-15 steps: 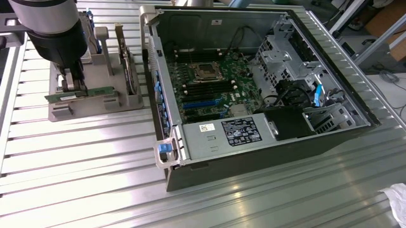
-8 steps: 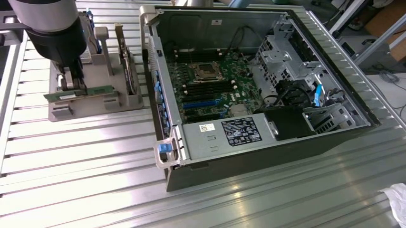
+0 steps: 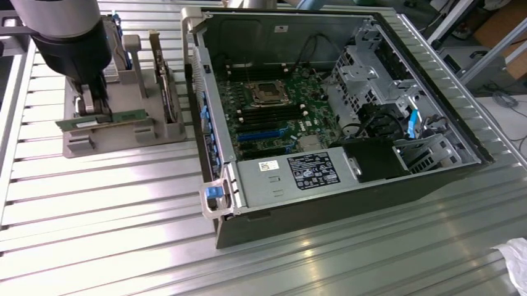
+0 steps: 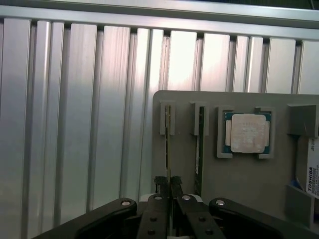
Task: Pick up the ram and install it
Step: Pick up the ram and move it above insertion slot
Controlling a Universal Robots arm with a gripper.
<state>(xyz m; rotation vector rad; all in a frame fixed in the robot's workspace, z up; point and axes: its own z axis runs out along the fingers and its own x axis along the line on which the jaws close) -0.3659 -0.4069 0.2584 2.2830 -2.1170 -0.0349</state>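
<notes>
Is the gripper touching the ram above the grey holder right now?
Touching: the wrist view shows the gripper with jaws pinching the ram, no gap.

The ram (image 4: 168, 142) is a long, narrow green stick, held on edge just above the grey holder's (image 4: 239, 184) slot. My pincer (image 4: 168, 181) clamps it.

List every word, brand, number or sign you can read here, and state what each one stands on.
"TOSHIBA": on the white label of the hard drive, printed sideways.
Other print on that same label: too small to read.
Black label on the power supply: print blurred, unreadable.
White sticker beside the black label: unreadable.
CPU: no legible marking on its lid.
</notes>
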